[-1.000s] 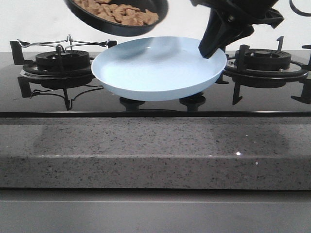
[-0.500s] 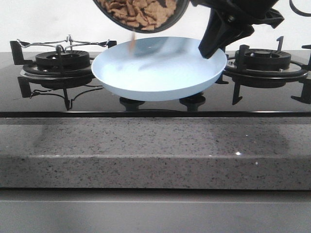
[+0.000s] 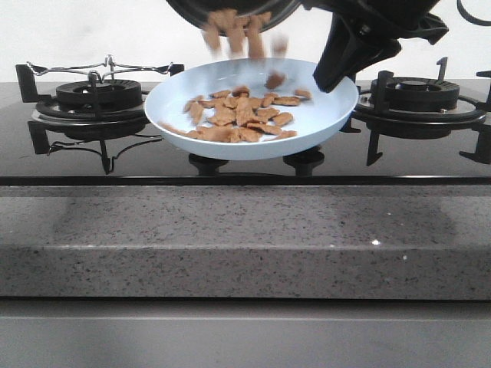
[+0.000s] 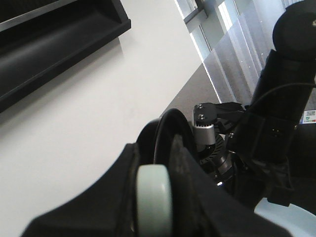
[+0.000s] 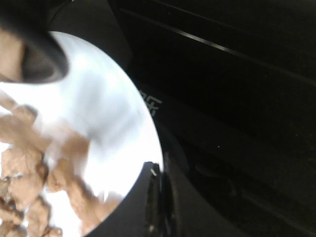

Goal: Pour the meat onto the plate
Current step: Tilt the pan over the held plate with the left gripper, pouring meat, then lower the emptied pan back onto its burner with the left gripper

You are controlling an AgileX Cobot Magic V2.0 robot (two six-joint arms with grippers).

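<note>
The pale blue plate (image 3: 230, 149) is held tilted above the hob, and my right gripper (image 3: 328, 77) is shut on its right rim. Orange-brown meat strips (image 3: 242, 115) lie in a loose pile on the plate, and more (image 3: 234, 34) are falling from the black pan (image 3: 230, 8) tipped above it. My left gripper (image 4: 154, 158) is shut on the pan's pale handle (image 4: 154, 202); it is out of the front view. The right wrist view shows the gripper (image 5: 160, 173) clamped on the plate (image 5: 108, 113), with meat (image 5: 24, 168) and the pan's edge (image 5: 39, 59).
Gas burners with black grates stand at the left (image 3: 96, 96) and right (image 3: 418, 96) of the glass hob. Hob knobs (image 3: 303, 161) sit under the plate. A speckled grey counter edge (image 3: 245, 238) runs across the front. The right arm (image 4: 281, 98) is close beside the pan.
The pan has moved right over the plate and tipped further. Most of the meat has dropped from the pan onto the plate. The plate and right gripper have stayed put.
</note>
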